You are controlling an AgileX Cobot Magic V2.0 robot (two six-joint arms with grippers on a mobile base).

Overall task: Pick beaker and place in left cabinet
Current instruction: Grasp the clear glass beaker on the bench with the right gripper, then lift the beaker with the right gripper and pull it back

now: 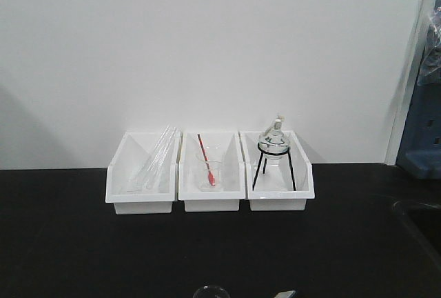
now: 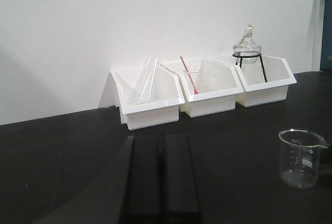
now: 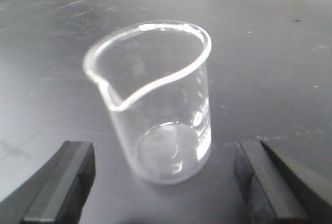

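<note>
Your right hand (image 3: 163,151) is wide open, one finger on each side of the clear glass beaker (image 3: 155,105), neither touching it. The beaker stands upright on the black table (image 3: 270,53), near you, well apart from three white bins (image 2: 212,105) by the far wall. Your left hand (image 2: 155,143) holds nothing. Its fingers sit close together, and I cannot tell whether they meet.

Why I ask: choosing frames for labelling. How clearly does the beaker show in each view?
Right wrist: the beaker fills the frame, slightly soft, glare on its rim. Left wrist: small yet crisp, graduations visible. Front: only its rim at the bottom edge.
</note>
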